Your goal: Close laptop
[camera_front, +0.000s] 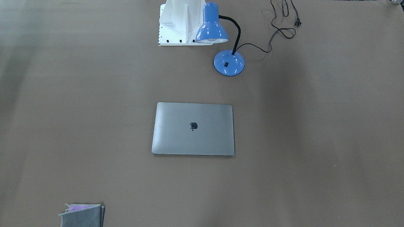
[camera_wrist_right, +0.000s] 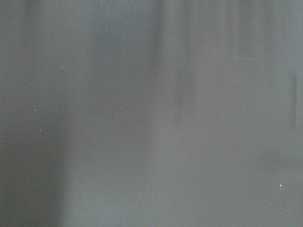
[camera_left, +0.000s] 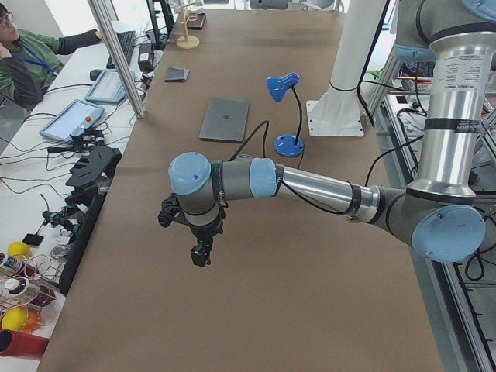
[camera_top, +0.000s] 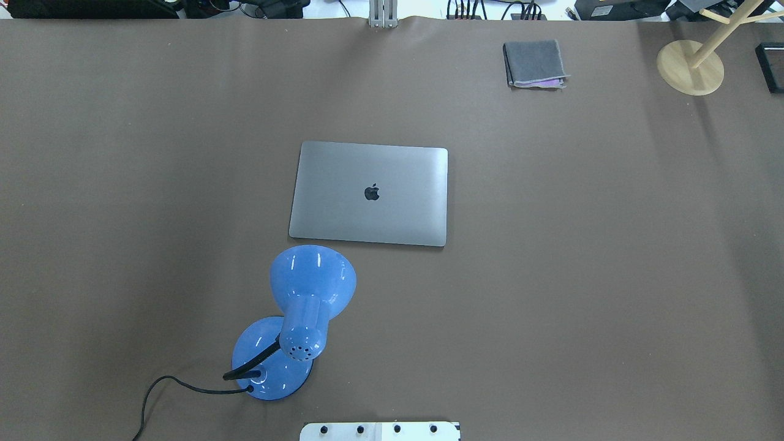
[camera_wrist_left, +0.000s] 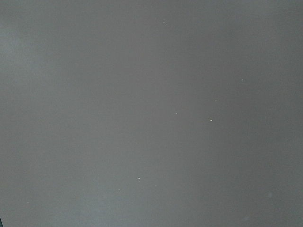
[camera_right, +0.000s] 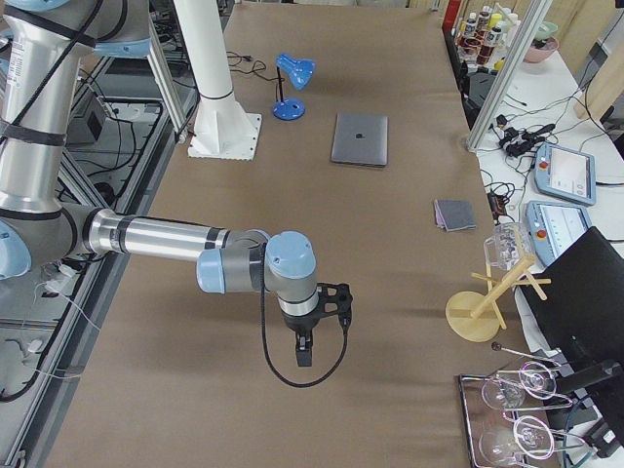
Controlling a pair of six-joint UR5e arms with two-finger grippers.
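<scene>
The space-grey laptop lies shut and flat in the middle of the brown table, lid up with its dark apple logo showing; it also shows in the overhead view and small in the side views. My left gripper shows only in the exterior left view, hanging over the table's left end, far from the laptop; I cannot tell if it is open. My right gripper shows only in the exterior right view, over the right end; I cannot tell its state. Both wrist views show only bare table.
A blue desk lamp with a black cord stands near the robot's white base, close to the laptop's near edge. A folded grey cloth lies at the far side. A wooden stand sits at the far right corner.
</scene>
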